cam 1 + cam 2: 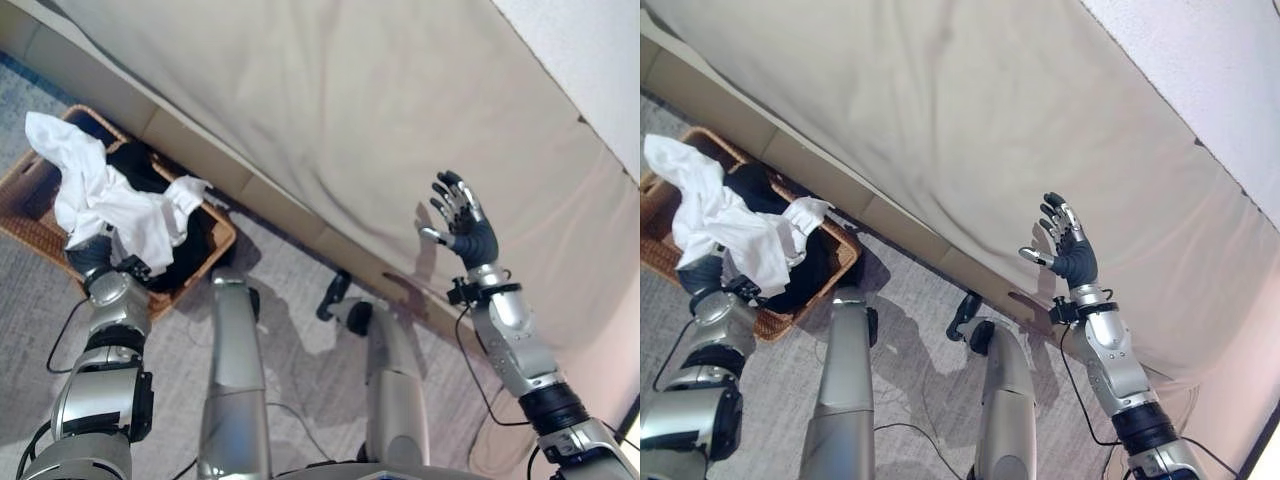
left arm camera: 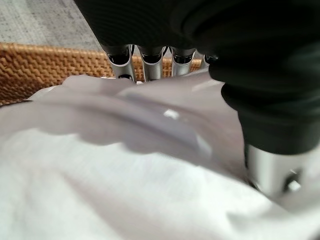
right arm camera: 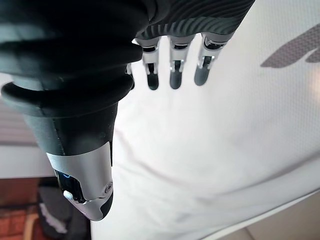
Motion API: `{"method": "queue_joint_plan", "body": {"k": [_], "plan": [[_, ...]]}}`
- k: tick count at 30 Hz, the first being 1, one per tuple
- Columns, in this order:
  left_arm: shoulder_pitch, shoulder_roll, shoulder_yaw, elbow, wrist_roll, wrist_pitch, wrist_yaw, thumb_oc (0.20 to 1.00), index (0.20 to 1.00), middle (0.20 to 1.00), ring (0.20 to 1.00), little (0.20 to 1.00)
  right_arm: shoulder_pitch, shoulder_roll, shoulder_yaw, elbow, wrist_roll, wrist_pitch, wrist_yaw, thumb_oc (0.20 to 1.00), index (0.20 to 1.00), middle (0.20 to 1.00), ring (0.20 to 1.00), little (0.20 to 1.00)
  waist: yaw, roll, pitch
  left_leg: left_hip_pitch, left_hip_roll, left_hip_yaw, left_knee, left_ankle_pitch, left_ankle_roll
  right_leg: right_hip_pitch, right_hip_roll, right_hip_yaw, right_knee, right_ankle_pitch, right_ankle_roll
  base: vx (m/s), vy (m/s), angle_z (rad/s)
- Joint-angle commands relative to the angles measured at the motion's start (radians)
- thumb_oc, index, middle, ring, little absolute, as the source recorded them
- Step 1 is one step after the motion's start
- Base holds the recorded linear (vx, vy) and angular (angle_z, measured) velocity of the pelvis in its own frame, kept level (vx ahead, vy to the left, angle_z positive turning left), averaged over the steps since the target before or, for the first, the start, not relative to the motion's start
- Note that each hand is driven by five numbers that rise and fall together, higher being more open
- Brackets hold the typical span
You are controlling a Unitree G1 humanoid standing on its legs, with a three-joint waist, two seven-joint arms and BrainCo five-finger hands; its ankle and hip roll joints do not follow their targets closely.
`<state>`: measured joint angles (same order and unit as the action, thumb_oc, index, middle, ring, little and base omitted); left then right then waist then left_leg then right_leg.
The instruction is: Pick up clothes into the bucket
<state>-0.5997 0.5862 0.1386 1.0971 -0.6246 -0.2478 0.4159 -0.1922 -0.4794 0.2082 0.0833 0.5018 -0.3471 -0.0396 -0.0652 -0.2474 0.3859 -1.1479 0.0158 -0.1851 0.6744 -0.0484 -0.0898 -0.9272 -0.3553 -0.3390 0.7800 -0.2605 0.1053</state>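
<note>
Before me, a large bed (image 1: pixel 330 110) under a smooth beige sheet (image 1: pixel 970 130) spans the view diagonally, its pale base panel (image 1: pixel 190 150) meeting the floor. Beneath me lies grey, faintly mottled carpet (image 1: pixel 290 370), with shadow along the foot of the bed. A white textured wall (image 1: pixel 590 60) rises beyond the far edge of the bed. Lighting is soft and even.

White cloth (image 1: pixel 105 200) drapes over my left hand (image 1: pixel 92 255), hiding its fingers; whether they grip it cannot be told. The cloth also covers much of the basket (image 1: pixel 30 225) and the dark garment (image 1: pixel 150 170) inside. In my left wrist view, my fingers (image 2: pixel 150 67) vanish behind the blurred cloth.
</note>
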Motion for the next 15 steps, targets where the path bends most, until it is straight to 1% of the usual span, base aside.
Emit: {"method": "queue_joint_plan", "body": {"k": [1, 3, 5, 6, 7, 8, 9, 10, 11, 14, 15], "plan": [[0.031, -0.011, 0.043, 0.083, -0.01, 0.015, -0.028, 1.0, 1.0, 1.0, 1.0, 1.0, 0.004, -0.025, -0.022, -0.026, 0.028, -0.023, 0.005, 1.0, 1.0, 1.0, 1.0, 1.0, -0.025, 0.045, -0.03, 0.049, 0.037, 0.009, 0.011, -0.064, 0.04, 0.012, -0.003, 0.076, -0.046, 0.111, 0.074, 0.0, 0.0, 0.0], [0.037, -0.017, 0.067, 0.109, -0.039, 0.033, -0.045, 1.0, 1.0, 1.0, 1.0, 1.0, 0.003, -0.028, -0.023, -0.022, 0.025, -0.017, 0.007, 1.0, 1.0, 1.0, 1.0, 1.0, -0.021, 0.047, -0.037, 0.059, 0.037, 0.01, 0.002, -0.062, 0.038, 0.025, -0.002, 0.072, -0.052, 0.113, 0.074, 0.0, 0.0, 0.0], [0.043, -0.02, 0.074, 0.111, -0.053, 0.036, -0.054, 1.0, 1.0, 1.0, 1.0, 1.0, 0.002, -0.03, -0.022, -0.022, 0.025, -0.013, 0.008, 1.0, 1.0, 1.0, 1.0, 1.0, -0.02, 0.049, -0.037, 0.064, 0.037, 0.009, 0.0, -0.061, 0.038, 0.033, -0.001, 0.069, -0.055, 0.115, 0.074, 0.0, 0.0, 0.0], [0.058, -0.017, 0.09, 0.15, -0.057, 0.063, -0.093, 1.0, 1.0, 1.0, 1.0, 1.0, -0.002, -0.031, -0.021, -0.02, 0.025, -0.003, 0.015, 1.0, 1.0, 1.0, 1.0, 1.0, -0.017, 0.051, -0.043, 0.084, 0.042, 0.008, -0.014, -0.057, 0.037, 0.053, 0.001, 0.062, -0.067, 0.118, 0.075, 0.0, 0.0, 0.0], [0.07, -0.017, 0.087, 0.161, -0.036, 0.076, -0.114, 1.0, 1.0, 1.0, 1.0, 1.0, -0.004, -0.031, -0.023, -0.017, 0.024, 0.002, 0.018, 1.0, 1.0, 1.0, 1.0, 1.0, -0.014, 0.053, -0.046, 0.094, 0.042, 0.008, -0.021, -0.055, 0.037, 0.061, 0.002, 0.061, -0.07, 0.121, 0.075, 0.0, 0.0, 0.0], [0.07, -0.017, 0.088, 0.162, -0.036, 0.076, -0.115, 1.0, 1.0, 1.0, 1.0, 1.0, -0.003, -0.031, -0.023, -0.017, 0.024, 0.002, 0.018, 1.0, 1.0, 1.0, 1.0, 1.0, -0.013, 0.052, -0.045, 0.096, 0.042, 0.008, -0.023, -0.054, 0.037, 0.063, 0.002, 0.061, -0.072, 0.122, 0.075, 0.0, 0.0, 0.0], [0.099, -0.019, 0.059, 0.162, 0.09, 0.096, -0.114, 1.0, 1.0, 1.0, 1.0, 1.0, -0.004, -0.038, -0.027, -0.016, 0.013, 0.007, 0.025, 1.0, 1.0, 1.0, 1.0, 1.0, -0.008, 0.055, -0.049, 0.121, 0.043, 0.009, -0.043, -0.047, 0.037, 0.09, 0.006, 0.056, -0.089, 0.129, 0.075, 0.0, 0.0, 0.0], [0.1, -0.02, 0.06, 0.159, 0.093, 0.098, -0.112, 1.0, 1.0, 1.0, 1.0, 1.0, -0.003, -0.038, -0.028, -0.017, 0.012, 0.008, 0.025, 1.0, 1.0, 1.0, 1.0, 1.0, -0.007, 0.055, -0.048, 0.125, 0.044, 0.009, -0.046, -0.046, 0.036, 0.094, 0.006, 0.055, -0.091, 0.13, 0.075, 0.0, 0.0, 0.0], [0.143, -0.027, 0.052, 0.155, 0.143, 0.094, -0.115, 1.0, 1.0, 1.0, 1.0, 1.0, 0.008, -0.042, -0.041, -0.007, 0.012, 0.012, 0.034, 1.0, 1.0, 1.0, 1.0, 1.0, 0.001, 0.058, -0.053, 0.158, 0.044, 0.01, -0.074, -0.037, 0.036, 0.128, 0.007, 0.047, -0.114, 0.139, 0.076, 0.0, 0.0, 0.0], [0.179, -0.022, 0.078, 0.172, 0.132, 0.094, -0.128, 1.0, 1.0, 1.0, 1.0, 1.0, 0.018, -0.043, -0.045, -0.003, 0.014, 0.014, 0.042, 1.0, 1.0, 1.0, 1.0, 1.0, 0.007, 0.059, -0.055, 0.195, 0.045, 0.008, -0.102, -0.027, 0.034, 0.169, 0.011, 0.041, -0.146, 0.149, 0.076, 0.0, 0.0, 0.0], [0.207, -0.019, 0.091, 0.191, 0.147, 0.101, -0.141, 1.0, 1.0, 1.0, 1.0, 1.0, 0.023, -0.044, -0.048, 0.001, 0.007, 0.019, 0.049, 1.0, 1.0, 1.0, 1.0, 1.0, 0.015, 0.06, -0.062, 0.227, 0.047, 0.011, -0.132, -0.017, 0.033, 0.203, 0.011, 0.033, -0.173, 0.157, 0.077, 0.0, 0.0, 0.0]]}}
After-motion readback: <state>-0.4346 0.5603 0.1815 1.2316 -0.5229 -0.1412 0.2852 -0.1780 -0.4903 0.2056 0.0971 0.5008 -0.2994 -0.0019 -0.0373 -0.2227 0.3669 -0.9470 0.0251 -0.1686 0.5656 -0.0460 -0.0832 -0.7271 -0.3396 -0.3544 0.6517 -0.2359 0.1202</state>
